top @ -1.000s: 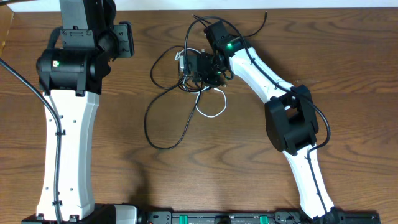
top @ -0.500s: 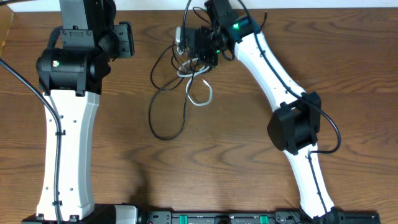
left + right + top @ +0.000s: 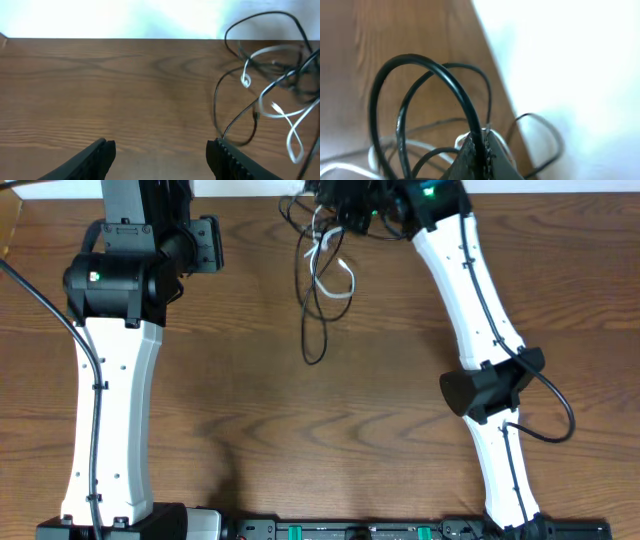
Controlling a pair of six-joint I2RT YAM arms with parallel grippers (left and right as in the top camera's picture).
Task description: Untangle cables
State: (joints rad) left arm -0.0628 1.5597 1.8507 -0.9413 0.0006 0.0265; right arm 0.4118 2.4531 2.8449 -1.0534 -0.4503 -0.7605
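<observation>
The cables form one tangled bunch at the table's far edge. A long black cable [image 3: 311, 320] trails toward the middle in a narrow loop, and a shorter white cable [image 3: 338, 272] curls beside it. My right gripper [image 3: 338, 202] is over the far edge, shut on the black cable [image 3: 470, 107], which arches up from between its fingers [image 3: 492, 155]. My left gripper [image 3: 161, 146] hovers high over bare wood to the left of the bunch, open and holding nothing. In the left wrist view the black cable [image 3: 218, 95] and white cable [image 3: 282, 114] hang at the right.
A pale surface [image 3: 560, 60] lies beyond the table's far edge [image 3: 110, 38]. The left arm [image 3: 110, 380] runs along the left side with a thick black cable [image 3: 40, 300] beside it. The right arm's elbow [image 3: 490, 390] sits mid-right. A black rail [image 3: 350, 530] lines the front edge.
My right gripper has travelled toward the far edge and to the right, dragging the cable bunch with it, so the black loop is drawn out longer and narrower. The left arm has stayed put.
</observation>
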